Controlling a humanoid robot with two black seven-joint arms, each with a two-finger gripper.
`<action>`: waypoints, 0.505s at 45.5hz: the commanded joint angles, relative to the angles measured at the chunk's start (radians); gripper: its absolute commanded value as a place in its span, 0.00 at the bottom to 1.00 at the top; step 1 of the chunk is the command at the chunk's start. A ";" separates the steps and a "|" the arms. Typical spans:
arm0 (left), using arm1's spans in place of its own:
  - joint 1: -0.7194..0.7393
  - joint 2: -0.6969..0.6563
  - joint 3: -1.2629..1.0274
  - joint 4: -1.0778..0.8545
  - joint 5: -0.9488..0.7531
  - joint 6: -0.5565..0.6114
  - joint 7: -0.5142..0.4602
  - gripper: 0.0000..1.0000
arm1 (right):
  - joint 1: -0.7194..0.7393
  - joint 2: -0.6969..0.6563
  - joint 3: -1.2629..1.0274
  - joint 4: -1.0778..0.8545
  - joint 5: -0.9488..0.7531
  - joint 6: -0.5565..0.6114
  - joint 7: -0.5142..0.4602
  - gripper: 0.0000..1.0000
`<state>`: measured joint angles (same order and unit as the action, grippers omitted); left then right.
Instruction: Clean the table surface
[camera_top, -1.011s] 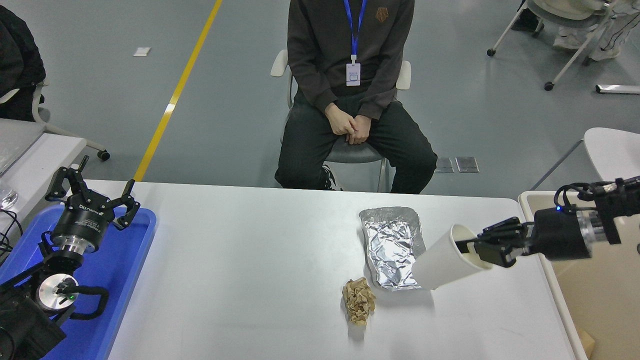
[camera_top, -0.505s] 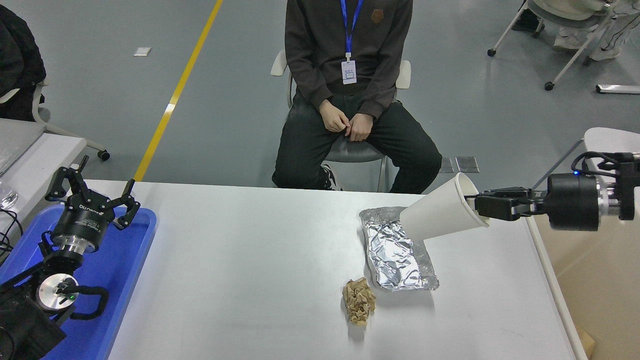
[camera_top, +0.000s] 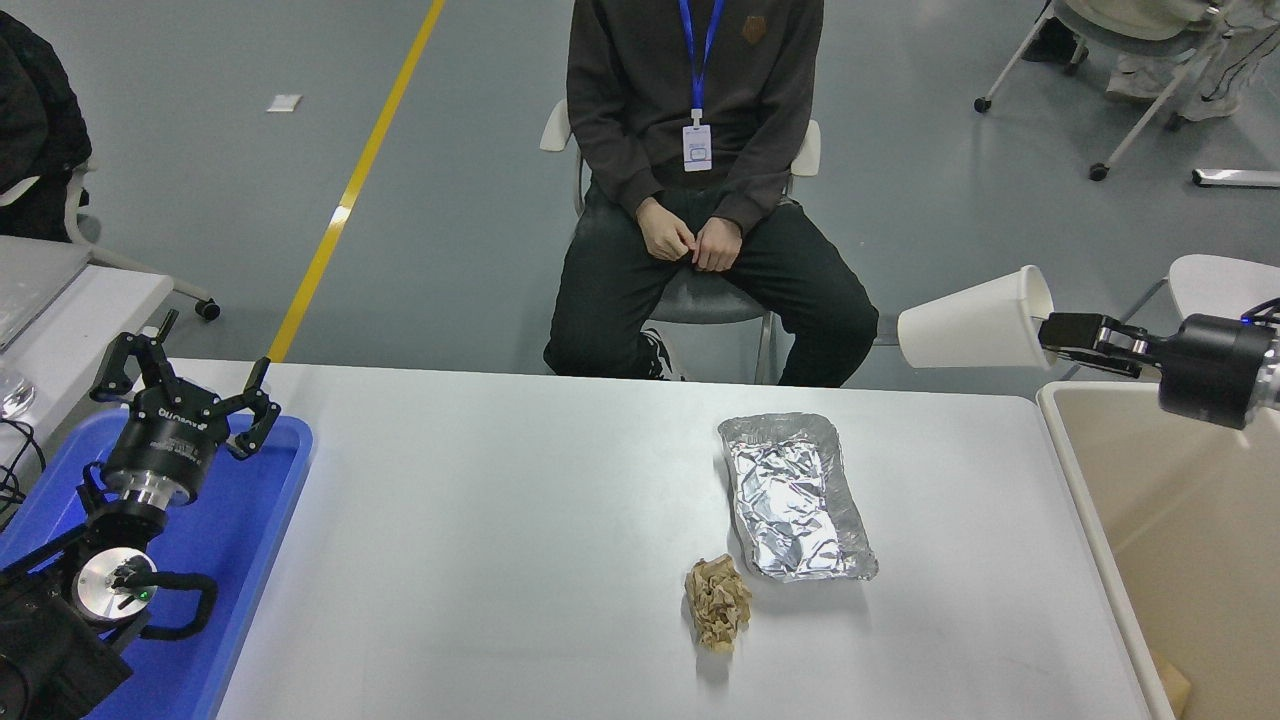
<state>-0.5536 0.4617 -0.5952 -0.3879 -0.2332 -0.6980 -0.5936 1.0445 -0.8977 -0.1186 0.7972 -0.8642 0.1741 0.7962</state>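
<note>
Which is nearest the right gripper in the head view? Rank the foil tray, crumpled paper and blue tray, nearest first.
From the right gripper:
1. Foil tray, right of table centre.
2. Crumpled paper, just nearer the camera, left of the foil.
3. Blue tray, far left.

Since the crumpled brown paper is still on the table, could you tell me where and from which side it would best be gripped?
Probably from straight above. The crumpled brown paper lies loose as a low, elongated wad on the table surface, with no handle or rim. Close the jaws across its narrower width at the middle. The foil tray sits close on its far right, so keep clear there.
</note>
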 joint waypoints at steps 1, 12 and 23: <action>0.000 0.000 0.000 0.000 0.000 0.000 0.000 1.00 | -0.103 0.127 -0.010 -0.356 0.145 0.010 -0.006 0.00; 0.000 0.000 0.000 0.000 0.000 0.000 0.000 1.00 | -0.159 0.253 -0.015 -0.660 0.200 0.050 -0.038 0.00; 0.000 0.000 0.000 0.000 0.000 0.000 0.000 1.00 | -0.207 0.306 -0.012 -0.779 0.247 0.051 -0.195 0.00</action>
<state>-0.5537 0.4616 -0.5952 -0.3880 -0.2332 -0.6980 -0.5936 0.8926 -0.6605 -0.1298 0.1893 -0.6821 0.2155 0.7217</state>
